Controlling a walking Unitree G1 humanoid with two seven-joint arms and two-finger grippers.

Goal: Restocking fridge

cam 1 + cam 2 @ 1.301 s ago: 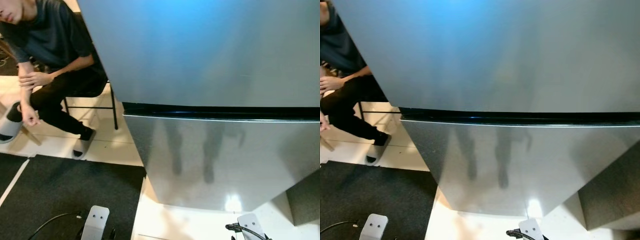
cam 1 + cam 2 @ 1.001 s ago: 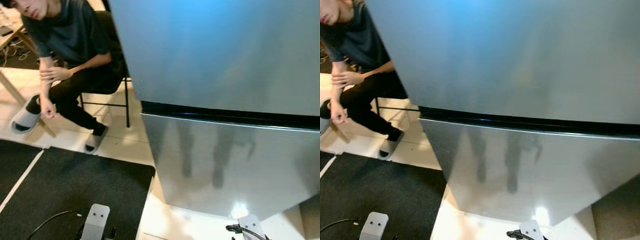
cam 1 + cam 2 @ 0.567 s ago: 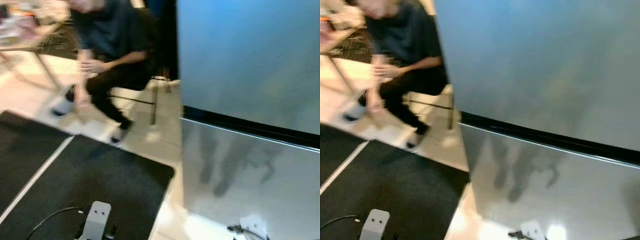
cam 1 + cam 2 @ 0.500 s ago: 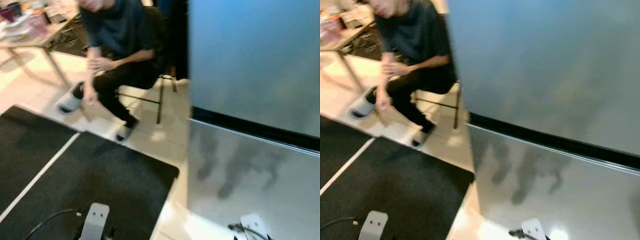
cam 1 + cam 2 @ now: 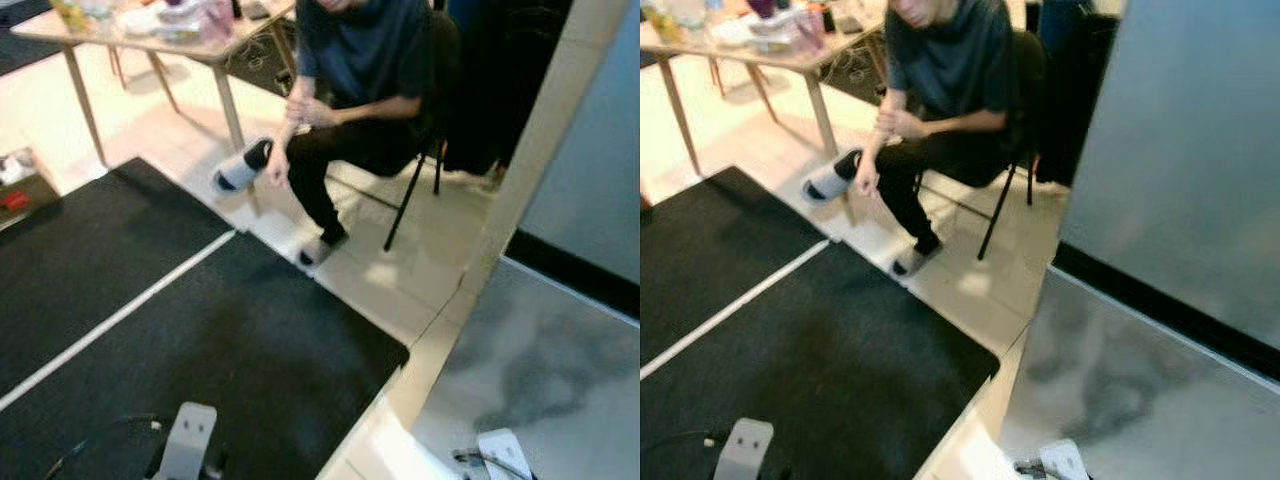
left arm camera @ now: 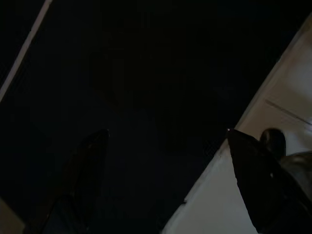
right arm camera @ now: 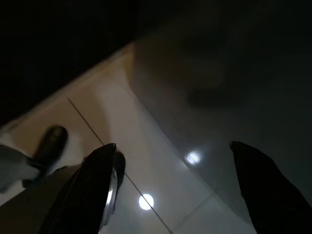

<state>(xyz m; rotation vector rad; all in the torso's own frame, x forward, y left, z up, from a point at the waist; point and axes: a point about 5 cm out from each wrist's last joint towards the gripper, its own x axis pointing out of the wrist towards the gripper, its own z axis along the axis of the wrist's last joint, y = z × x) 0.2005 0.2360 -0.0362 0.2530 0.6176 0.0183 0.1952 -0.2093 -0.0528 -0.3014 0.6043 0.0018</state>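
With both the left tool (image 6: pixel 165 161) and right tool (image 7: pixel 168 170) hanging spread and empty, the fridge (image 5: pixel 1180 200) on your right, steer wide of the seated person (image 5: pixel 940 110) toward the worktop (image 5: pixel 150 30) for supplies.

It looked like a lived-in room of a home, a kitchen or dining corner. A tall steel-grey fridge (image 5: pixel 1180 180) stood on the right, its lower door (image 5: pixel 1140 390) parted from the upper by a dark seam. The floor (image 5: pixel 400 280) was pale glossy tile, partly covered by a black mat (image 5: pixel 200 340) with a white stripe. Beyond it a person (image 5: pixel 940 110) sat on a black chair (image 5: pixel 1015 150) beside a wooden table (image 5: pixel 150 40) cluttered with containers and other small items
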